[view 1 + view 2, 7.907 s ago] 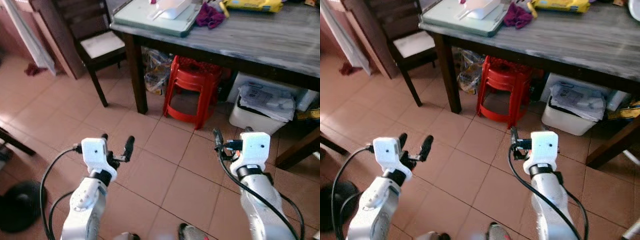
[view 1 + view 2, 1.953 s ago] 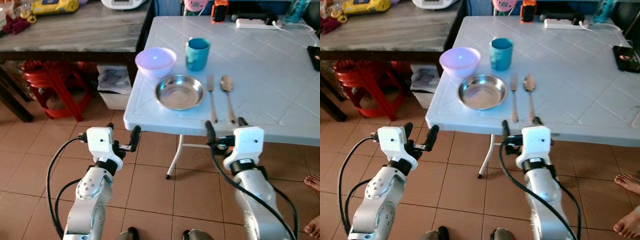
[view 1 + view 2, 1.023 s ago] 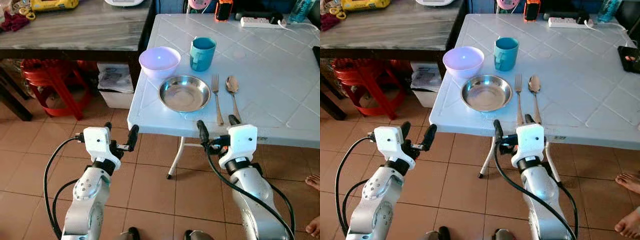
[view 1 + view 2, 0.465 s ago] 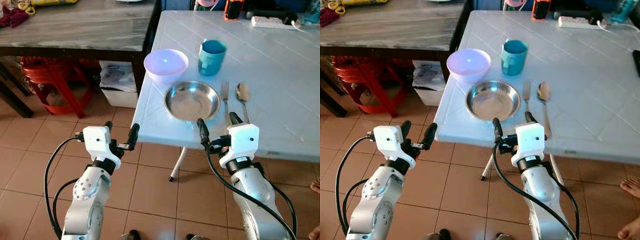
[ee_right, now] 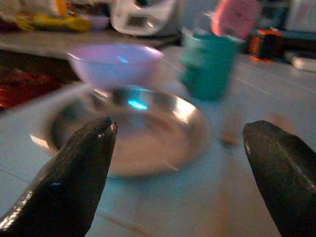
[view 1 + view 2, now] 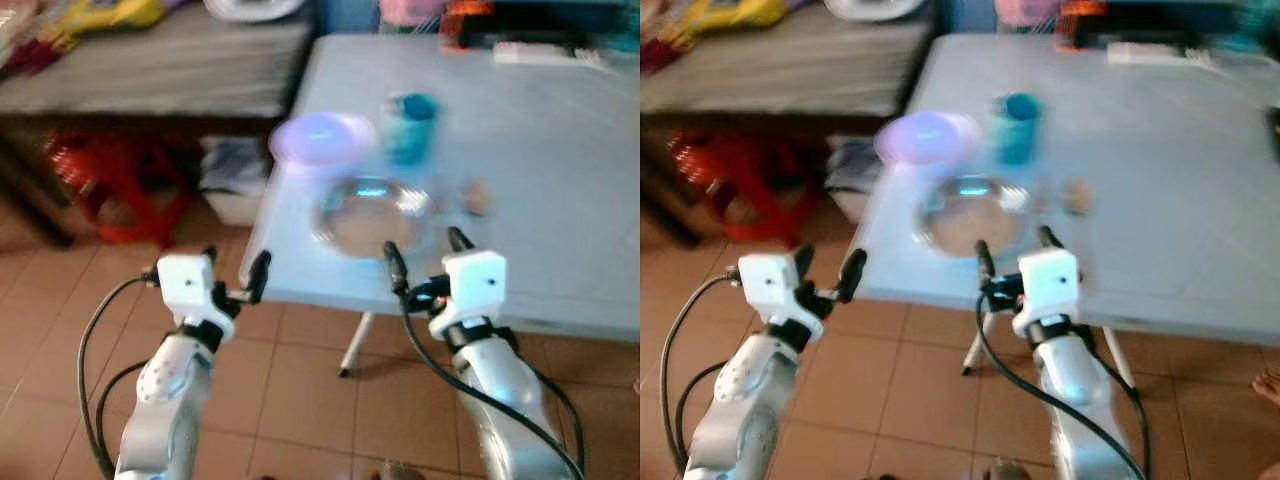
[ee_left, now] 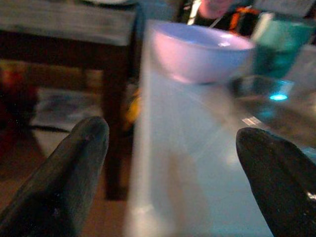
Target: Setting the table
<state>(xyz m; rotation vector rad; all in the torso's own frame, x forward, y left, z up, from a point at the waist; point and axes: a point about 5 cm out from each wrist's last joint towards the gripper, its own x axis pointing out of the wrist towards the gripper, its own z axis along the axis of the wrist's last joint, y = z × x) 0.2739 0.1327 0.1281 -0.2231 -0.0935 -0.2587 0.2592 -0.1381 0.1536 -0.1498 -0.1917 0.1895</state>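
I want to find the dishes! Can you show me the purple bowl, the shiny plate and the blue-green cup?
purple bowl [image 5: 114, 64], right wrist view, on its outer side wall.
shiny plate [image 5: 143, 133], right wrist view, on its inner bottom.
blue-green cup [image 5: 210, 66], right wrist view, on the middle of its side.

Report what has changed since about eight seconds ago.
The robot has walked from the dark wooden table to the light blue table; both open grippers, left and right, now reach its near edge. Nothing was grasped. The purple bowl, teal cup and steel plate kept their arrangement.
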